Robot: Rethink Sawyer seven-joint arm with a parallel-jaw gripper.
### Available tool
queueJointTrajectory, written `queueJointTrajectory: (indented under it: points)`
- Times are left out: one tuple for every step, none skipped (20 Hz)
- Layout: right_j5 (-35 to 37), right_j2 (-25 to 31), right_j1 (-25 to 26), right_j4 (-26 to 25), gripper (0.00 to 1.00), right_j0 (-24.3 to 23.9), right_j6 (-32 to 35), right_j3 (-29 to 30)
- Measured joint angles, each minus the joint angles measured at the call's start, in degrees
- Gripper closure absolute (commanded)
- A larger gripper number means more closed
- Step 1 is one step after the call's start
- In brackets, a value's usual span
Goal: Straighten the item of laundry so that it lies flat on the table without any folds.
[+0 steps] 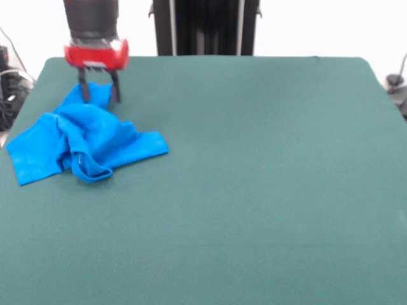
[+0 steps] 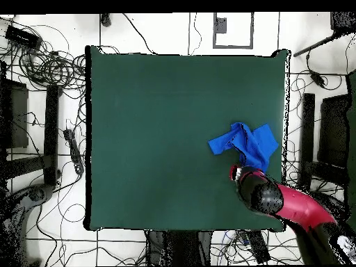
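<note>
Bright, even light, blown-out white backdrop, soft faint shadows, slight overall blur

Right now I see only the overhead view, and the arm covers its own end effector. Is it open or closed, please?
Observer: Open. In the front view the end effector shows two dark fingers apart, with a raised part of the T-shirt between them.
Operator: Do the tips reach the table?
Observer: They sit low, at cloth level, on the heap's far edge in that view. I cannot confirm contact with the table.
Operator: Where is the collar?
Observer: The neckband forms a loop at the opposite, near edge of the heap.
</note>
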Motion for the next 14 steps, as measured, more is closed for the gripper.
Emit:
queueJointTrajectory:
  points:
    - [0.5, 0.0, -1.9, 0.2, 0.00, -0.5, 0.0, 0.5]
    - [0.8, 0.0, -2.9, 0.4, 0.00, -0.8, 0.0, 0.6]
    - [1.2, 0.0, -4.0, 0.6, 0.00, -1.0, 0.0, 0.8]
    - [2.0, 0.0, -5.7, 0.9, 0.00, -1.2, 0.0, 0.8]
    - [2.5, 0.0, -6.7, 1.2, 0.00, -1.3, 0.0, 0.8]
    - [3.0, 0.0, -7.6, 1.5, 0.00, -1.3, 0.0, 0.8]
    - [4.0, 0.0, -9.2, 2.1, 0.00, -1.2, 0.0, 0.8]
    - [4.3, 0.0, -9.7, 2.3, 0.00, -1.2, 0.0, 0.8]
    - [4.9, 0.0, -10.6, 2.6, 0.00, -0.9, 0.0, 0.7]
    - [5.1, 0.0, -10.9, 2.7, 0.00, -0.8, 0.0, 0.6]
    - [5.3, 0.0, -11.2, 2.8, 0.00, -0.5, 0.0, 0.5]
    - [5.4, 0.0, -11.7, 3.0, 0.00, 0.1, 0.0, 0.3]
    - [5.4, 0.0, -11.7, 3.1, 0.00, 0.3, 0.0, 0.2]
    - [5.4, 0.0, -11.8, 3.1, 0.00, 0.5, 0.0, 0.2]
